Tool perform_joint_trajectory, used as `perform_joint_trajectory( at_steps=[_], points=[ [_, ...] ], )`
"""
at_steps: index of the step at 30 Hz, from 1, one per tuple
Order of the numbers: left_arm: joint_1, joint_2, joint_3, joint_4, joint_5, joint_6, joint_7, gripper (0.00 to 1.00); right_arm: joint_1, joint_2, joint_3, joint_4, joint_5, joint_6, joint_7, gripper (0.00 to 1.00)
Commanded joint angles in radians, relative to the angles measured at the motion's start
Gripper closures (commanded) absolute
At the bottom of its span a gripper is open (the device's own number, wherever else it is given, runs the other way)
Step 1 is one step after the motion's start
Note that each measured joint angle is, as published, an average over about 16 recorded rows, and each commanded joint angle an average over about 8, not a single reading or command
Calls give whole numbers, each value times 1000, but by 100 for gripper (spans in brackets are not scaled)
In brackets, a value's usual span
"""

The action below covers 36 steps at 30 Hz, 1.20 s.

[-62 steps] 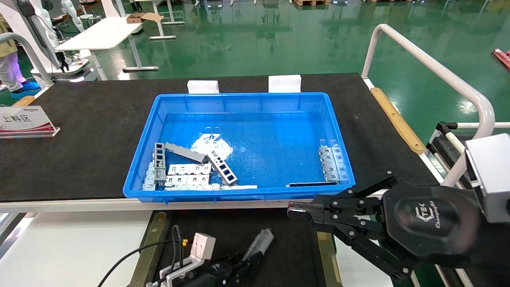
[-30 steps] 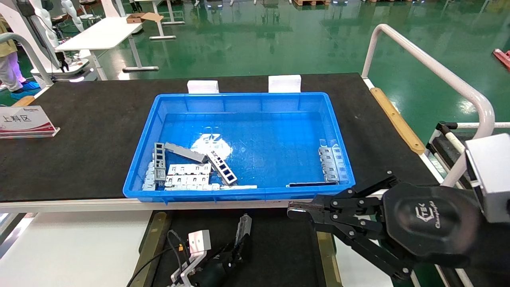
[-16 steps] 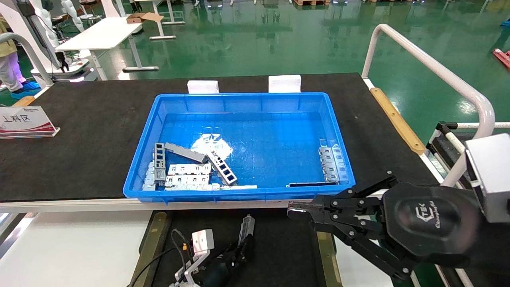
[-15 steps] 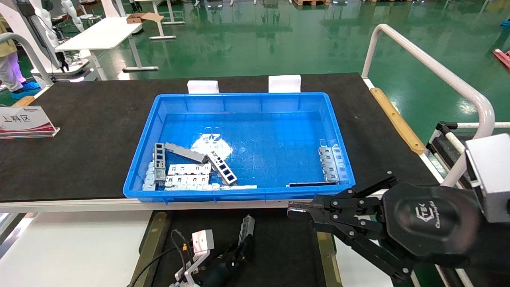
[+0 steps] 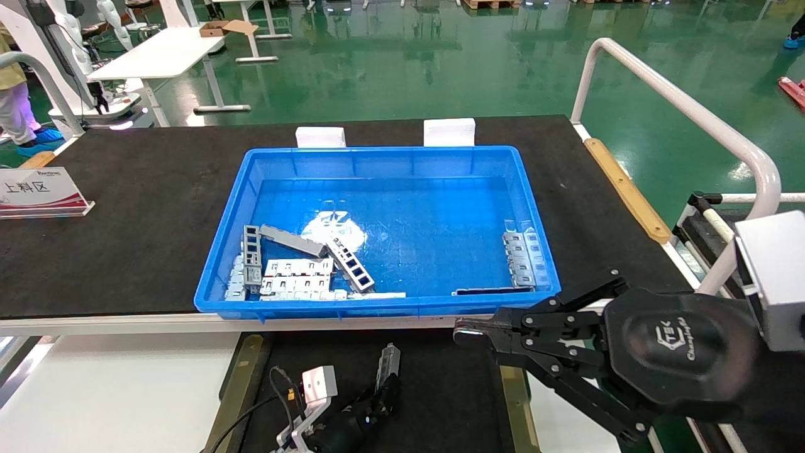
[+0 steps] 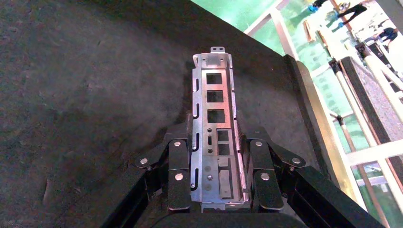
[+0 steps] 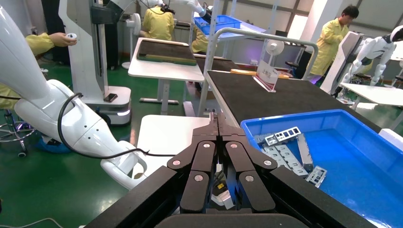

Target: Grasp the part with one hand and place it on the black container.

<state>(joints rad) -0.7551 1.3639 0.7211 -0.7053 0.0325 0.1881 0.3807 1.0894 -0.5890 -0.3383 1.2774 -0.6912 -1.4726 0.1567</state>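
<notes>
While the part (image 6: 214, 128) was pinched by the left gripper (image 6: 216, 178) over the black container (image 6: 71, 104), a skewed landing could be risked; the right gripper (image 5: 468, 333), fingers pressed together, was parked near its right edge.

Factory floor.
Glossy green floor (image 5: 402, 69), workers in yellow coats (image 7: 336, 42), white robots (image 7: 66, 114), a blue bin (image 5: 377, 157) of metal parts.
</notes>
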Motion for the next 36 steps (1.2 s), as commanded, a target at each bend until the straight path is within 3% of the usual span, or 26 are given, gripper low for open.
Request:
perform_joint_trajectory(
  at_steps=[1,16,24,36],
  points=[
    [0,0,3,1,-15,0,9,0,0,0,0,0,0,0,0,0],
    [-5,-1,30,1,-109,16,92,0,0,0,0,0,0,0,0,0],
    [-3,-14,50,7,-126,83,147,0,0,0,-1,0,0,0,0,0],
    [-29,-129,193,15,-37,266,109,0,0,0,-1,0,1,0,0,0]
  ],
)
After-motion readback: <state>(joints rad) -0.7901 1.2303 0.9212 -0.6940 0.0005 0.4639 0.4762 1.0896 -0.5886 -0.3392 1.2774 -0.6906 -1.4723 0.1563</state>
